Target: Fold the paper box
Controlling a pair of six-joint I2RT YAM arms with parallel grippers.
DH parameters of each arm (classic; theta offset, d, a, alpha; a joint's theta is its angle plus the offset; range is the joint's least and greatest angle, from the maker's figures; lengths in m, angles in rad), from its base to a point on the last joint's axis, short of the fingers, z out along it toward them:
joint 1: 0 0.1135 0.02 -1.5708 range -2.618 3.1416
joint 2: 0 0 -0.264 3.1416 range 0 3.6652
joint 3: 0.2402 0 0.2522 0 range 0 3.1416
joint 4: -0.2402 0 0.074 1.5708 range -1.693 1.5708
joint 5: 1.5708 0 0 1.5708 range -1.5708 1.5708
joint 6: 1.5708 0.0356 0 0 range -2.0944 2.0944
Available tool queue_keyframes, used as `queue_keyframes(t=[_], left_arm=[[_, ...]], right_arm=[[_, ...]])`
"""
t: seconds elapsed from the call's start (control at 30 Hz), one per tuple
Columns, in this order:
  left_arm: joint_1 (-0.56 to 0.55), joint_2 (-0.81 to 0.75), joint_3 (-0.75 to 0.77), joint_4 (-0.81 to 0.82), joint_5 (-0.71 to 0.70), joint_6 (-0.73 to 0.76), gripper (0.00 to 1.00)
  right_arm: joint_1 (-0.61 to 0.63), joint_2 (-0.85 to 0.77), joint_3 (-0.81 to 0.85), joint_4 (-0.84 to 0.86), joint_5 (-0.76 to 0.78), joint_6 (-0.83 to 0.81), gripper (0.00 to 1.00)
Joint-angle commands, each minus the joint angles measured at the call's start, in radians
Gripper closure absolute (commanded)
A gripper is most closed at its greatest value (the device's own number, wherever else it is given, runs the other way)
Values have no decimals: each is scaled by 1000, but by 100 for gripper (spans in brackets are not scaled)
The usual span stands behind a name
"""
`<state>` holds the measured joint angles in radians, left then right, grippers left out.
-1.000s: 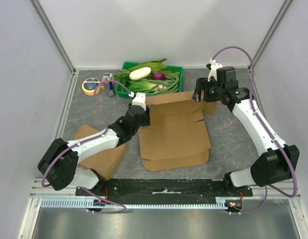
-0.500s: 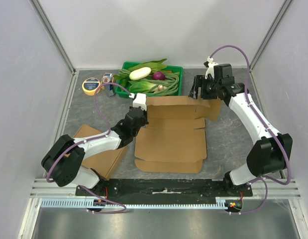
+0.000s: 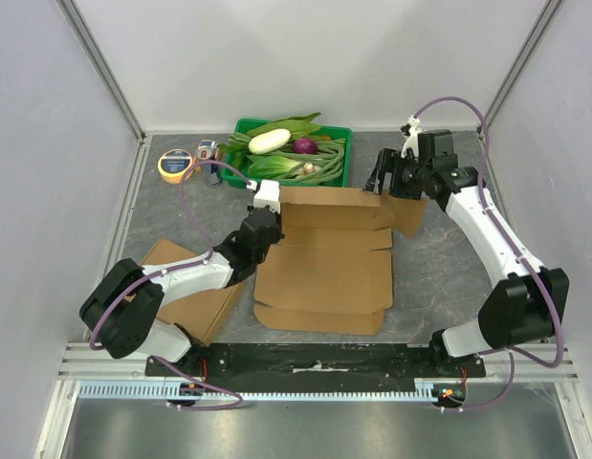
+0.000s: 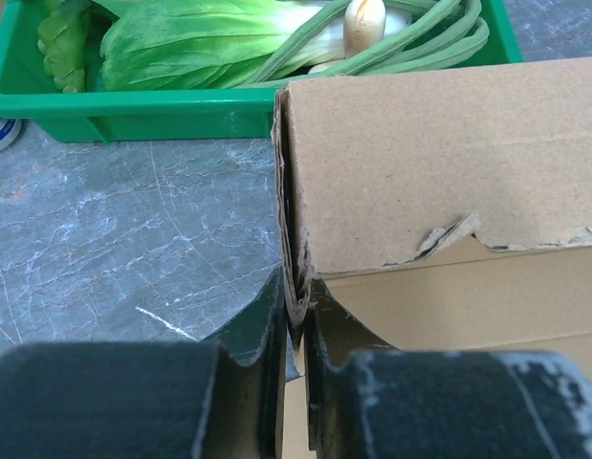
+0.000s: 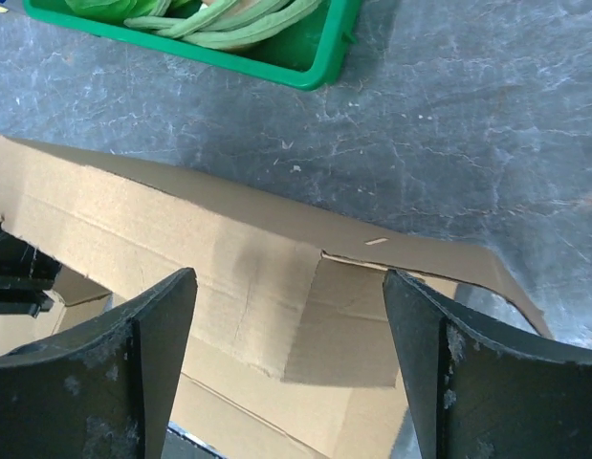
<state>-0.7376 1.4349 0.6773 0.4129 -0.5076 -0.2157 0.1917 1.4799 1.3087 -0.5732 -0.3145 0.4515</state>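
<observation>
The paper box [image 3: 324, 273] is brown cardboard lying open in the middle of the table, its back panel [image 3: 334, 206] raised upright. My left gripper [image 3: 268, 216] is shut on the left end of that panel. In the left wrist view the jaws pinch the panel's frayed vertical edge [image 4: 294, 277], with the gripper [image 4: 296, 320] at its lower part. My right gripper [image 3: 383, 182] hovers open over the panel's right end. In the right wrist view its fingers [image 5: 171, 320] stand wide apart above the cardboard [image 5: 257, 258], touching nothing.
A green tray [image 3: 349, 143] of vegetables stands just behind the box; its wall [image 4: 133, 100] is close to the pinched edge. A yellow tape roll [image 3: 172, 164] and a small can [image 3: 208, 151] sit at the back left. Another cardboard sheet [image 3: 195, 306] lies under my left arm.
My left gripper has closed on the panel's left edge. The box has slid left and squared up, its back panel standing more upright. The right gripper stayed open over the right end.
</observation>
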Motion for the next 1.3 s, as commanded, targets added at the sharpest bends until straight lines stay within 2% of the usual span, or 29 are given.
queue_keyframes(t=[0.0, 0.07, 0.13, 0.23, 0.27, 0.33, 0.37, 0.4, 0.47, 0.5, 0.53, 0.6, 0.7, 0.77, 0.97, 1.17, 1.2, 1.23, 1.27], left_arm=[[-9, -11, 5, 30, -34, -33, 98], [-9, -13, 7, 30, -34, -42, 98], [-11, -17, 13, 26, -34, -44, 98], [-11, -25, 27, 3, -39, -51, 98], [-11, -27, 31, -6, -40, -57, 98], [-13, -27, 45, -34, -48, -68, 98], [-13, -28, 47, -39, -49, -70, 98], [-14, -28, 47, -46, -52, -71, 98], [-14, -27, 56, -65, -68, -82, 98], [-14, -25, 59, -69, -69, -83, 98], [-14, -24, 61, -71, -72, -83, 98], [-16, -16, 61, -69, -81, -86, 98], [-16, 2, 73, -77, -82, -99, 98], [-16, 7, 73, -79, -83, -105, 98], [-17, 4, 68, -75, -98, -100, 98], [-17, 2, 74, -92, -95, -114, 98], [-17, 1, 73, -92, -89, -125, 98], [-17, 1, 70, -91, -82, -129, 98], [-19, 1, 70, -92, -77, -135, 98]], right_arm=[[-1, -83, -20, -19, 19, -25, 13], [-1, -78, -67, 10, -20, 40, 18], [-3, -92, -112, 122, -64, 107, 21], [-1, -102, -179, 266, -156, 281, 28], [0, -113, -219, 304, -175, 364, 33], [-1, -127, -239, 349, -160, 395, 32], [-1, -148, -212, 328, -131, 371, 28], [-1, -153, -174, 202, -88, 237, 24], [12, -156, -53, 66, 68, 85, 12], [12, -158, -22, -42, 107, -12, 10], [12, -167, 0, -83, 156, -51, 8], [18, -211, 24, -147, 244, -79, 7], [41, -263, 0, -191, 223, -60, 8], [49, -274, -31, -212, 201, -10, 13], [29, -225, -110, -38, 37, 157, 29], [11, -210, -257, 180, -112, 361, 28], [11, -208, -284, 278, -138, 430, 30], [12, -204, -304, 330, -165, 472, 32], [12, -193, -343, 385, -205, 507, 41]])
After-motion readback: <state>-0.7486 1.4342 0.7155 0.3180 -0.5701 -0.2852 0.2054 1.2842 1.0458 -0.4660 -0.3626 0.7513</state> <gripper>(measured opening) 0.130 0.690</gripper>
